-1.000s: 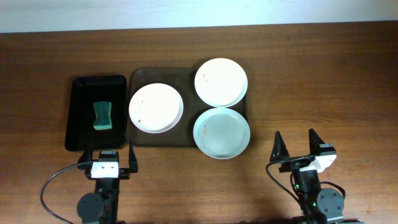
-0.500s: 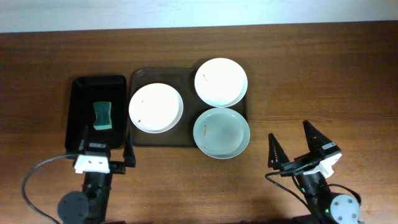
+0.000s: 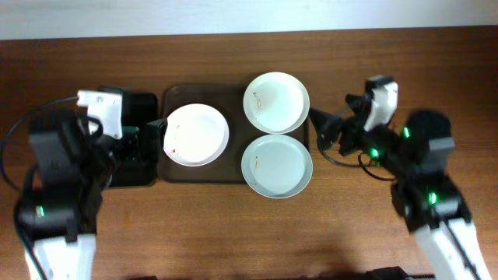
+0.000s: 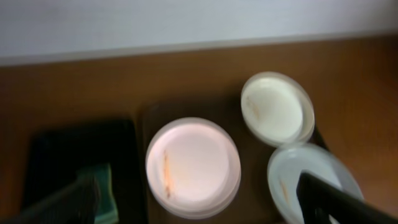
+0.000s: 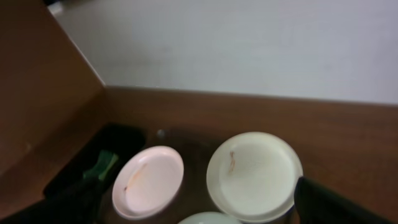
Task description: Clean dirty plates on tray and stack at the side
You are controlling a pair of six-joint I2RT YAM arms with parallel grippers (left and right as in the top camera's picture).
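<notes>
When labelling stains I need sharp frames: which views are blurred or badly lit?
Overhead: sharp and evenly lit, with small brown marks readable on the left white plate. Left wrist: soft throughout, that plate's streak only a fuzzy orange line and the sponge a green blur. Right wrist: soft and rather dim, the far white plate showing just a vague streak.

Your overhead view is bright and evenly lit; both wrist views are dimmer and blur the plates (image 4: 193,165).

Two white plates (image 3: 195,134), one bluish plate (image 3: 277,165), unstacked on the brown tray (image 3: 204,94)
</notes>
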